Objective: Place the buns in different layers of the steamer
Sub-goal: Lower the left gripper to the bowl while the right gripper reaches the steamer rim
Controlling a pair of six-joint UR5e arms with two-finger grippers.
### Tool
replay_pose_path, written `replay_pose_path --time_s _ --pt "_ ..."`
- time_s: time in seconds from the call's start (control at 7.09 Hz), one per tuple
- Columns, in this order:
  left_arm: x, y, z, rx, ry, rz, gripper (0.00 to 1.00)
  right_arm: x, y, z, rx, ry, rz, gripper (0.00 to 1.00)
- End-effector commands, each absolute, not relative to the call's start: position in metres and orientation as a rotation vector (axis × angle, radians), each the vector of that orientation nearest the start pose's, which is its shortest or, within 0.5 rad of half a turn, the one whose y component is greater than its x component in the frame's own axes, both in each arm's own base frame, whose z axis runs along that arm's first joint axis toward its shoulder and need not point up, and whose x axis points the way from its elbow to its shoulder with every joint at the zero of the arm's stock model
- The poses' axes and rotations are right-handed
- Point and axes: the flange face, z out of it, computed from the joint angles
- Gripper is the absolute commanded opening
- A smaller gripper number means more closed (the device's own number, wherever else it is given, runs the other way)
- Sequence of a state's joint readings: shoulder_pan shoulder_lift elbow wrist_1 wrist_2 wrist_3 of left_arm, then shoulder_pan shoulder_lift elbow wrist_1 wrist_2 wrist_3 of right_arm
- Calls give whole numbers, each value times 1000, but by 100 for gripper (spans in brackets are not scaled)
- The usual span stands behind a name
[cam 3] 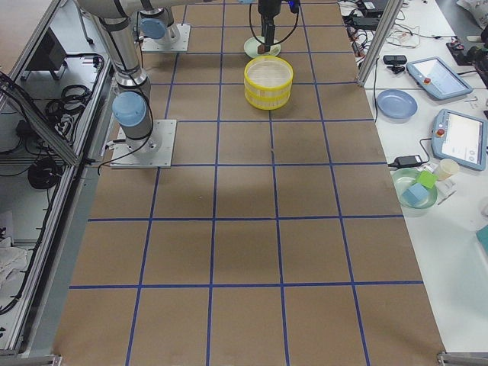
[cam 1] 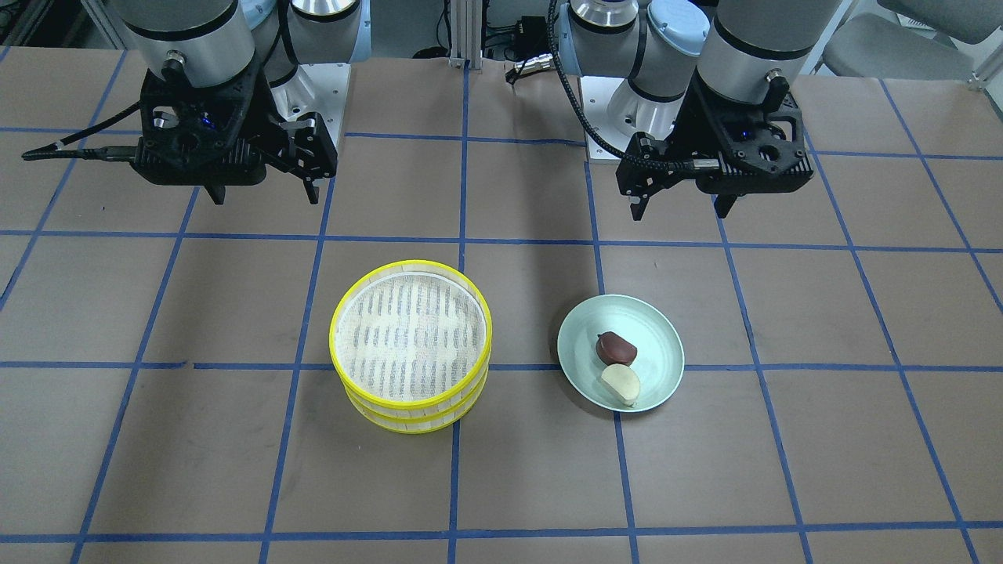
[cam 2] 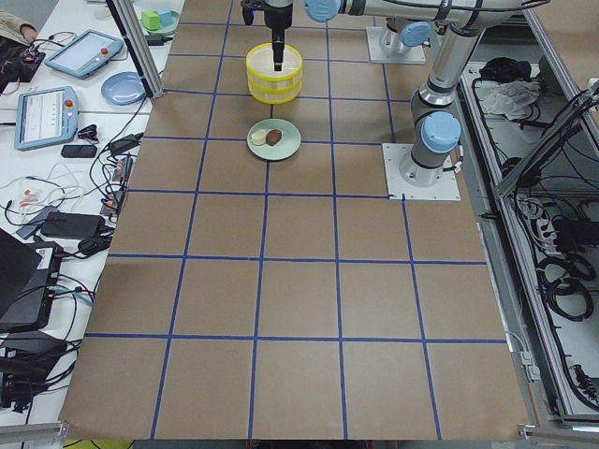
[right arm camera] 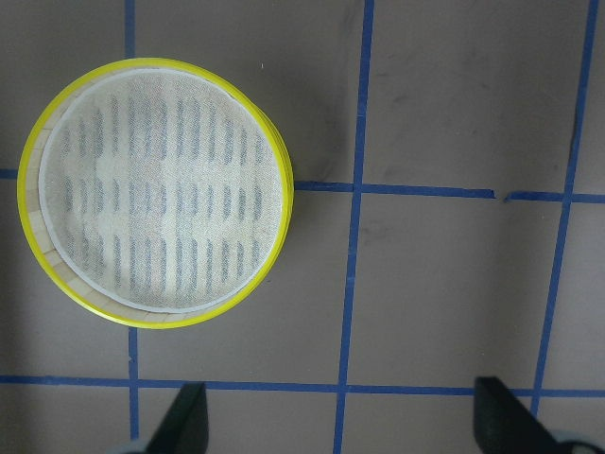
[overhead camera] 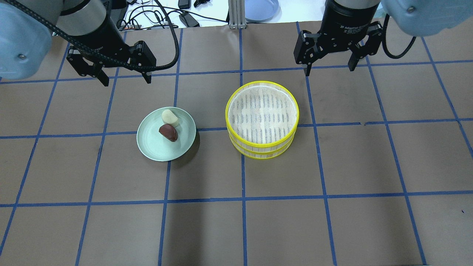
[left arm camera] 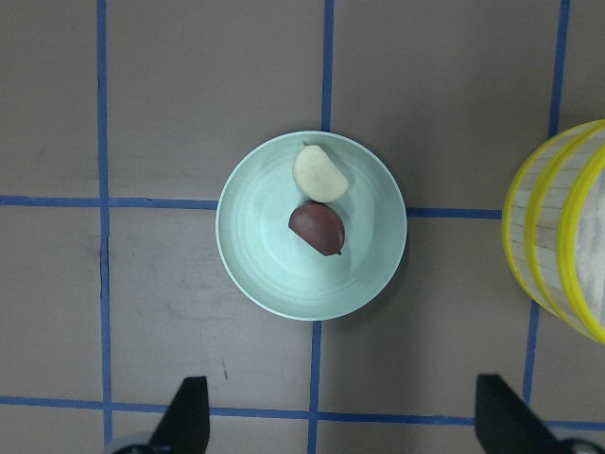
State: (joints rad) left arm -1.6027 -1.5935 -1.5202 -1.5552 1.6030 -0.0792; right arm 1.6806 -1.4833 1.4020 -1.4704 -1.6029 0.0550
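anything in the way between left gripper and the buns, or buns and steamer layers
Nothing visible blocks the left gripper from the brown bun or white bun on the plate. The top tray is stacked on the lower tray, covering that layer.

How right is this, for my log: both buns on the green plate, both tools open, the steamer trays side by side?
The steamer trays are stacked, as the exterior front-facing view shows. The dark bun and cream bun lie on the green plate; left tool and right tool are open.
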Motion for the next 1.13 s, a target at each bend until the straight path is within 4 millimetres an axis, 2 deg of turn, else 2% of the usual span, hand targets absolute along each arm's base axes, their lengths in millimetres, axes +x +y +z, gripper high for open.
replay_pose_path --time_s 0.0,0.14,0.28,0.42,0.56,0.71,0.85,0.99 --pt "-146 -502 500 -75 3110 -62 100 187 -508 516 -86 3176 27 100" --pt "-145 -503 499 -68 3110 -57 100 188 -508 515 -83 3174 32 100" --pt "-138 -510 484 -70 3108 -26 100 188 -506 499 -72 3172 71 100" --pt "-137 -524 451 -67 3106 -5 100 192 -508 485 -80 3168 26 100" --pt "-136 -545 407 -68 3105 -75 100 192 -509 444 -82 3174 109 100" --pt "-138 -571 350 -80 3117 -102 100 192 -508 403 -85 3175 153 100" --pt "-138 -584 304 -62 3120 -12 100 194 -519 365 -85 3173 144 100" --pt "-138 -590 270 -59 3116 77 100 196 -540 328 -85 3173 134 100"
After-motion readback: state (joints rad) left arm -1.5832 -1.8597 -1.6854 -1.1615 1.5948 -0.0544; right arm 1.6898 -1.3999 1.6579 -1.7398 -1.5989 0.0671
